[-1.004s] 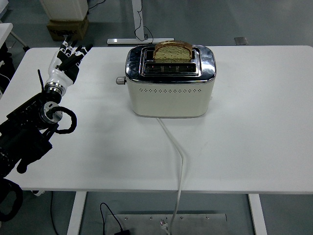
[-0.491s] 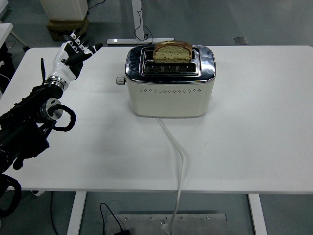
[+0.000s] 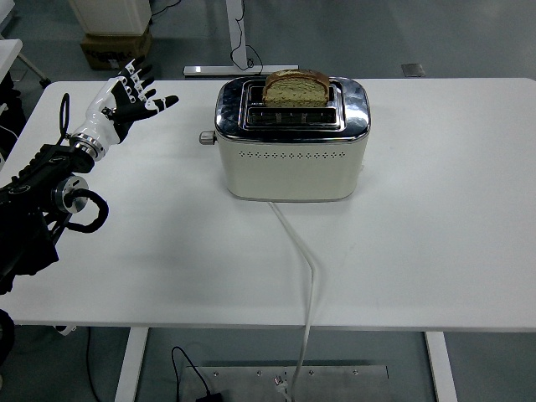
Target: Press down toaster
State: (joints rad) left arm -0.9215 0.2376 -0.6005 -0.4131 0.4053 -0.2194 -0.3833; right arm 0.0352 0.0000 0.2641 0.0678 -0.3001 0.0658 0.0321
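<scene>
A cream toaster [image 3: 291,159] with a chrome top stands at the middle back of the white table [image 3: 435,218]. A slice of bread [image 3: 296,87] sticks up out of its rear slot. Its lever [image 3: 206,137] juts from the left end, in the raised position. My left hand [image 3: 128,100] hovers over the table's far left, well to the left of the lever, fingers spread and holding nothing. The black left arm [image 3: 42,201] runs back to the left edge. The right arm does not show.
A white power cord [image 3: 303,268] runs from the toaster's front across the table and over the near edge. Beyond the table's far edge are a cardboard box [image 3: 115,46] and a stand's base on the floor.
My left hand has swung rightward toward the toaster, its fingers now pointing to the right. The arm has drawn back toward the left edge. Toaster and bread are unmoved.
</scene>
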